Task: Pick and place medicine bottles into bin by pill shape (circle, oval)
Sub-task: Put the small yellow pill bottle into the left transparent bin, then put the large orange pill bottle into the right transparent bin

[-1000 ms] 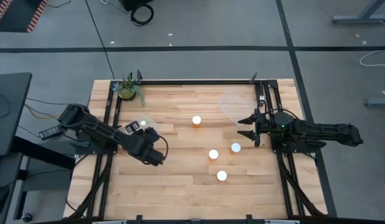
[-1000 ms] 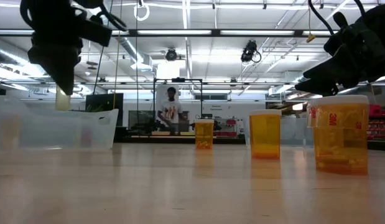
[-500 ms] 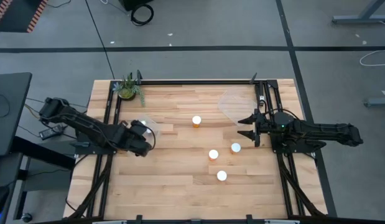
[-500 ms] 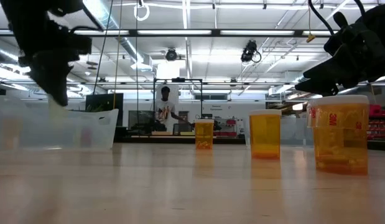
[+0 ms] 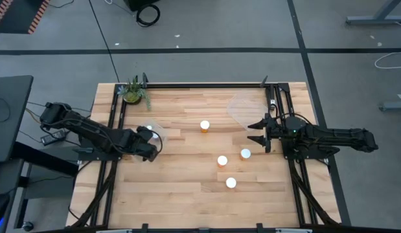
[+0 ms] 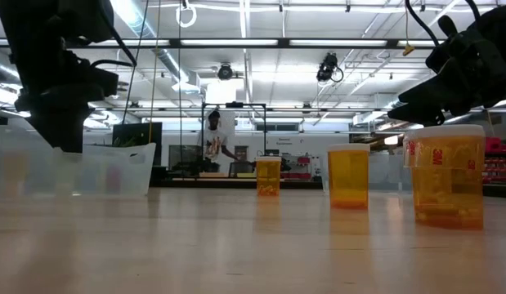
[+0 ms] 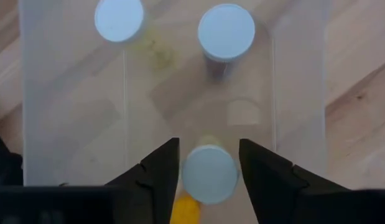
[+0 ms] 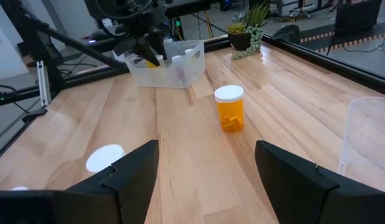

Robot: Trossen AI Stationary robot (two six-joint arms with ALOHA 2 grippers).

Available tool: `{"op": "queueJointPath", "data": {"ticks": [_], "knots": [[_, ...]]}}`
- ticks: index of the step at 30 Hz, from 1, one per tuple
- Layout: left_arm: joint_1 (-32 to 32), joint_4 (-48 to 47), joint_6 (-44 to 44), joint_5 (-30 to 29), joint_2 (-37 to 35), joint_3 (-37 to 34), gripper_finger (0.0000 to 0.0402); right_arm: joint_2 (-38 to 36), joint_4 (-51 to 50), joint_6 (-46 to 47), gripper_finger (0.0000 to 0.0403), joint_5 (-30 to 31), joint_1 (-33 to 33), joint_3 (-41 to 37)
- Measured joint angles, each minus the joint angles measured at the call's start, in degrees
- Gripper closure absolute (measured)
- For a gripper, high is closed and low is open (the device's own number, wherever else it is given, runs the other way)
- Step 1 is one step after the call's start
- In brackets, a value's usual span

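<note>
My left gripper [image 5: 147, 138] reaches down into the clear bin [image 5: 155, 127] at the table's left. In the left wrist view a white-capped medicine bottle [image 7: 209, 175] sits tilted between its fingers [image 7: 156, 176], a thin gap on each side of the cap. Two more capped bottles [image 7: 226, 31] stand deeper in that bin [image 7: 74, 124]. Several orange medicine bottles stand in the open: one mid-table [image 5: 205, 125], two [image 5: 222, 160] [image 5: 245, 154] nearer the right arm, one at the front [image 5: 230, 183]. My right gripper [image 5: 259, 133] hovers open at the right, holding nothing.
A second clear bin [image 5: 242, 107] sits at the back right, beside the right gripper. A small potted plant [image 5: 134, 90] stands at the back left corner. Black rails [image 5: 116, 110] run along both table sides. A person [image 6: 213, 143] stands far off in the room.
The left gripper has come down into the left bin with the bottle, and its fingers have spread. The right arm has not moved.
</note>
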Motion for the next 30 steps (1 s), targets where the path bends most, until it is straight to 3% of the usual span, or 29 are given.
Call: {"op": "queueJointPath", "data": {"ticks": [6, 13, 20, 26, 30], "knots": [[0.00, -2.88, 2.69, -0.62, 0.04, 2.41, 0.0192, 0.00, -0.01, 0.01, 0.0131, 0.00, -0.01, -0.01], [0.00, -7.59, 7.32, -6.08, -0.06, 9.70, 0.0179, 0.00, -0.01, 0.01, 0.0131, 0.00, 0.00, 0.00], [3.31, -8.95, 11.84, -12.22, -4.65, 9.60, 0.0221, 0.00, -0.01, 0.01, 0.0131, 0.01, -0.01, -0.01], [7.67, -6.72, 14.15, -14.32, -14.90, 5.24, 0.0264, 0.00, 0.02, 0.00, 0.0131, 0.00, 0.00, 0.01], [8.86, 0.50, 16.81, -15.34, -23.06, 0.83, 0.0291, 0.00, 0.04, 0.01, 0.0131, 0.01, -0.01, -0.01]]}}
